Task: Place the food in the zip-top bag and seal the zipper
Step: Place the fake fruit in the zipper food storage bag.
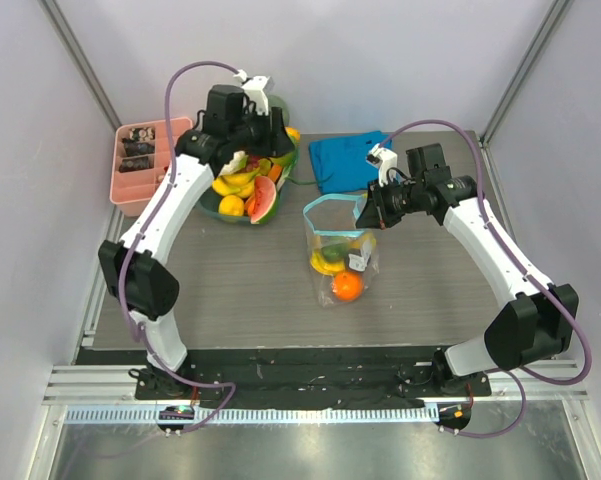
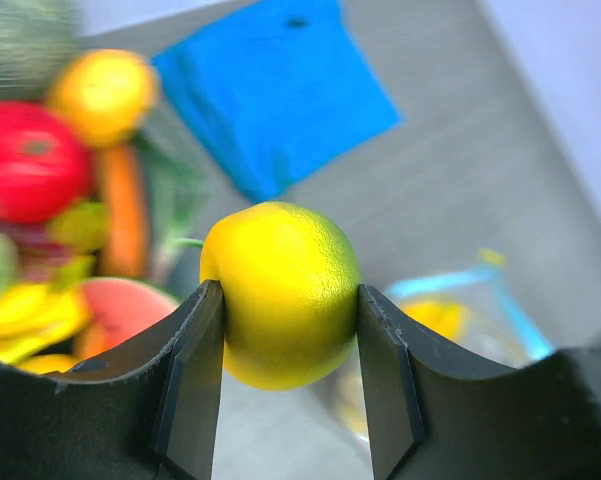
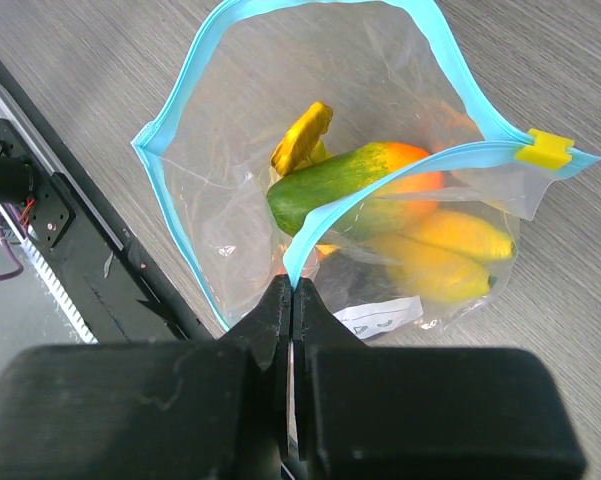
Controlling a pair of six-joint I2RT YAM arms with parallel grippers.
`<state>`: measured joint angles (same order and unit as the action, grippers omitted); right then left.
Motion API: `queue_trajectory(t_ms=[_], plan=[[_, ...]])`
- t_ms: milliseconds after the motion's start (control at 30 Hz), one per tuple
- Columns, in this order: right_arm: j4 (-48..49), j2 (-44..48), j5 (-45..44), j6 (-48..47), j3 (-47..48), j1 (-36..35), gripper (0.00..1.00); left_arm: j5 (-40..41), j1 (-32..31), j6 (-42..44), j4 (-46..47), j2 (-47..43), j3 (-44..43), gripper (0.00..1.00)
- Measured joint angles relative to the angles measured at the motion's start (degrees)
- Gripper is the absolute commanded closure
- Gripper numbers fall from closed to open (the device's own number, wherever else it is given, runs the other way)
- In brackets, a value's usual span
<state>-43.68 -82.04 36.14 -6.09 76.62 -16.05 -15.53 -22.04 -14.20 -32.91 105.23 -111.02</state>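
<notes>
Black fingers (image 2: 195, 370) of the left gripper (image 2: 288, 300) fill the bottom of the left wrist view, standing about halfway apart and pressed against both sides of a yellow-green mango (image 2: 280, 290), which sits between them clear of the table. Behind it, out of focus, lie a blue cloth (image 2: 275, 90) and, to the left, a heap of fruit with a red round piece (image 2: 30, 160) and a watermelon slice (image 2: 120, 305). The zip-top bag (image 2: 460, 320) shows only as a blur at lower right.

From the right wrist, the right gripper (image 3: 292, 298) has its jaws pressed fully together on the zipper (image 3: 380, 185), pinching the nearer strip at its low point. The mouth stands open in a wide loop, the far strip curving round the back, and a yellow slider (image 3: 545, 150) sits at the right corner. Through the clear plastic show a green piece fading to orange (image 3: 340, 175), yellow bananas (image 3: 430, 250), a small yellow piece (image 3: 302, 135) and a white label (image 3: 380, 315).

Seen from above, the bag lies near the middle of the grey table (image 1: 230, 300), its mouth lifted toward the right arm, with an orange (image 1: 347, 287) at its closed end. The left arm reaches over a green bowl (image 1: 212, 210) of fruit at the back left; the held mango cannot be made out here. A pink tray (image 1: 140, 185) stands beside the bowl at the table's left edge, and the cloth lies behind the bag.
</notes>
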Motion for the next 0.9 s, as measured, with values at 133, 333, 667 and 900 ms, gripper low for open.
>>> queue_trajectory(t_ms=[133, 333, 667, 900], plan=[[0.2, 0.0, 0.0, 0.2, 0.0, -0.1, 0.99, -4.9, -5.4, -2.6, -0.4, -4.1, 2.9, 0.66], [0.4, 0.0, 0.0, 0.3, 0.0, -0.3, 0.99, -9.4, -14.3, -6.6, 0.2, -6.0, 12.1, 0.53], [0.4, 0.2, 0.2, 0.4, 0.0, -0.3, 0.99, -15.4, -11.2, -12.7, -0.9, -1.8, 15.1, 0.0], [0.4, 0.7, 0.6, 0.3, 0.0, -0.3, 0.99, -6.8, -0.3, -4.2, -1.5, -1.2, 3.2, 0.0]])
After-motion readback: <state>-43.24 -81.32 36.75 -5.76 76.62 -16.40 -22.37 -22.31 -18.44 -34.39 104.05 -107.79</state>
